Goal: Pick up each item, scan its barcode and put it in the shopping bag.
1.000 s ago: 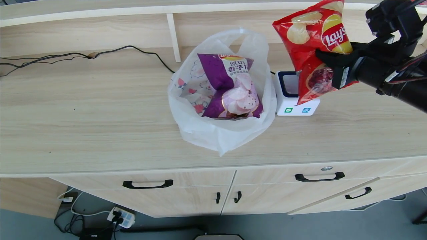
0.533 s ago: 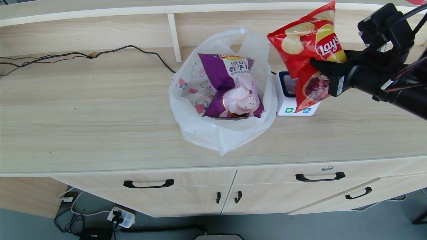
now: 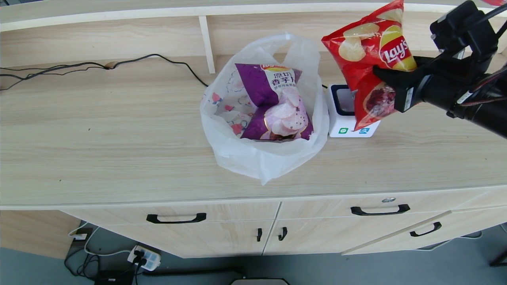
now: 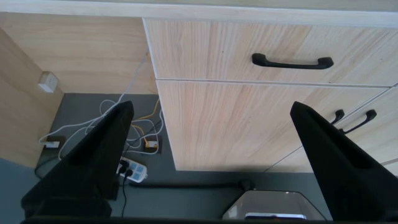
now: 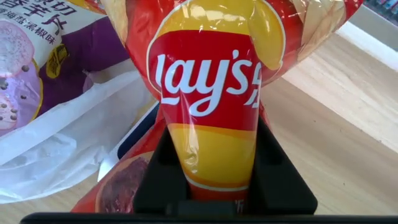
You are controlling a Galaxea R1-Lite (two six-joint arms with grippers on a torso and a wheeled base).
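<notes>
Right gripper (image 3: 392,79) clamped on red crinkly chip bag (image 3: 368,51), held above white box scanner (image 3: 336,127), just right of white plastic shopping bag (image 3: 253,158) holding purple chip bag (image 3: 273,107). Black cable (image 3: 158,58) back-left. Pale wooden counter (image 3: 99,130) open left and front. Left gripper (image 4: 211,109) spread wide, facing the drawers (image 4: 249,37).

Right arm coming in from the right side, held high, wrist roughly level. My right gripper (image 3: 396,75) is clamped on the red chip bag (image 3: 366,39), jaws pinching its middle. My left gripper (image 4: 211,155) hangs low, jaws spread wide apart.
</notes>
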